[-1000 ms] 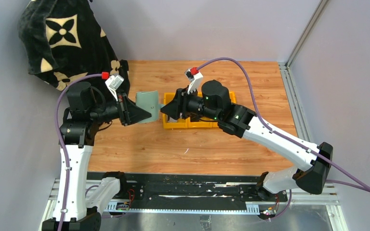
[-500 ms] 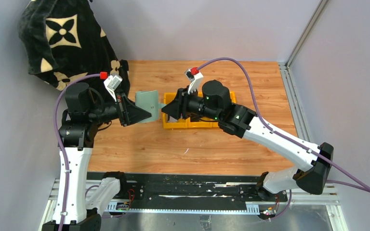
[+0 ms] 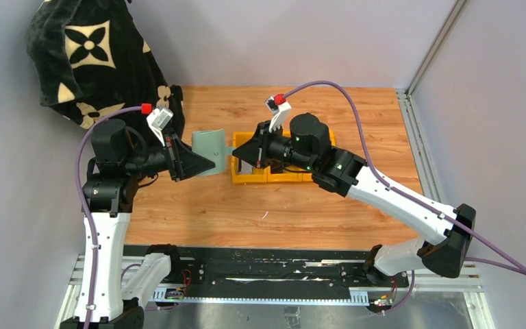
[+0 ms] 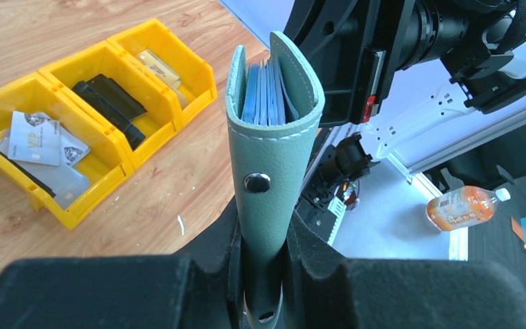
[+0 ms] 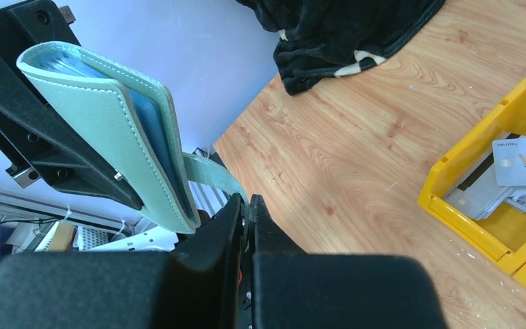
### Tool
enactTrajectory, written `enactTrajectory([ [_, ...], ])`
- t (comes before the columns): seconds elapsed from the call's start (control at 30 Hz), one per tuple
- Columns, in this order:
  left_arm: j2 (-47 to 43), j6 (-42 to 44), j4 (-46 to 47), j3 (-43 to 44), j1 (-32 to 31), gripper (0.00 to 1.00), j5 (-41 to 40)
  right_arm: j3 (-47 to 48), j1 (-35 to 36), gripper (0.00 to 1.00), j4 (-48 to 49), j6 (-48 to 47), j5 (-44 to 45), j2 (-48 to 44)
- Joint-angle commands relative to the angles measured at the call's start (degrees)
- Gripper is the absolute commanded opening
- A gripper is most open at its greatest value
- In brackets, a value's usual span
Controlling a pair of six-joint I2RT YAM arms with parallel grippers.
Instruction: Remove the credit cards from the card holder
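Holding the holder (image 4: 270,157) by one end in my left claw (image 4: 264,240), which is clamped shut on it, raised off the worktop (image 3: 246,212) near its centre, just left of the yellow bins (image 3: 260,179). My right claw (image 5: 246,205) is pressed together, pinching the tab (image 5: 212,175). Blue layers fill the holder's mouth; cards or pockets, I cannot tell. Loose cards (image 5: 524,161) lie in the nearest bin.
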Motion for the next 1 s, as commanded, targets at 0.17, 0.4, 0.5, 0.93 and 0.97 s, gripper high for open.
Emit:
enactTrajectory([
  [0.17,-1.2,3.4,-0.4,-1.5,0.3,0.78,-1.9,4.3,-0.5,0.0,-5.6,-8.1,-1.5,-2.3],
  [0.4,-3.5,9.5,-2.0,-2.9,0.3,0.9,-6.0,14.9,1.7,0.0,-23.3,-23.1,-4.6,1.0],
  [0.5,-4.0,10.9,-2.0,-4.3,0.3,0.9,-6.8,18.4,4.3,0.0,-28.3,-27.1,-2.6,2.8],
  [0.93,-10.1,12.3,-2.0,-9.1,0.3,0.89,-2.4,33.7,16.2,0.0,-34.7,-22.2,35.8,13.4],
  [0.97,-10.6,12.4,-2.0,-9.4,0.3,0.9,-2.4,34.7,17.2,0.0,-34.7,-21.7,37.2,14.1],
])
